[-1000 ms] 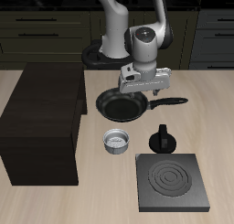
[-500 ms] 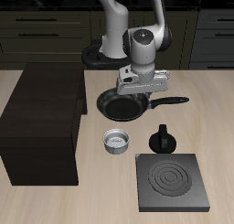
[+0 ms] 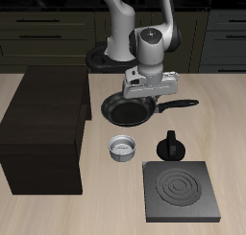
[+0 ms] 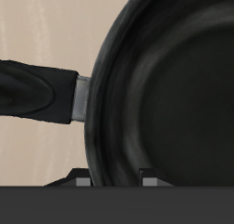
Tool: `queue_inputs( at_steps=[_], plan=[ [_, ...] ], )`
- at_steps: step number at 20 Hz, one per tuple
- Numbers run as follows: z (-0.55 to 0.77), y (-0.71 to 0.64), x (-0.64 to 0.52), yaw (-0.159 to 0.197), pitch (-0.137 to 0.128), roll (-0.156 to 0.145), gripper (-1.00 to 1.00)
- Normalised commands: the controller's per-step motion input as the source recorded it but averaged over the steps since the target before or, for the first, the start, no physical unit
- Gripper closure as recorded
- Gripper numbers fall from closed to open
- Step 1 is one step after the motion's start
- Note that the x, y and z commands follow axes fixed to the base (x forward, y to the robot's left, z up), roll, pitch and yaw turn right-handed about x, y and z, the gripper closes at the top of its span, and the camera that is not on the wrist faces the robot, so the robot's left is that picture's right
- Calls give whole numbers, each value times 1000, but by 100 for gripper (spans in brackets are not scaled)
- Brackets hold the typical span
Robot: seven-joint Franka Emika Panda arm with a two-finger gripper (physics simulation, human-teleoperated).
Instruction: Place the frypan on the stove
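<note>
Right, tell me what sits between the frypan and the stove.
The frypan lies farther back on the table, the stove near the front edge. The stove's black control knob stands roughly on the line between them, and the small silver bowl sits just off it. A lifted pan would probably clear both.

- Arm: light grey-white rounded link segments with smooth, glossy shells, joined by darker grey bands at the joints.
- Base: dark, round mounting disc beneath the lowest link.
- Wrist: thick cylindrical grey housing with a small black circular mark on its face.
- Tool (image 3: pixel 147 102): pale grey rectangular block body directly below the wrist housing; dark fingers (image 4: pixel 149 178) with light grey inner edges.
</note>
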Motion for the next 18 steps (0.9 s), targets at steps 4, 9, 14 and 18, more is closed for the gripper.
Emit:
queue_inputs(
  at_steps=[4,9,14,18],
  plan=[
    [221,-14,89,24,-43,-6,100],
    [298,-48,134,0,-22,-6,100],
    [221,-4,114,3,-28,-22,100],
    [229,22,164,6,-15,-25,100]
  ],
)
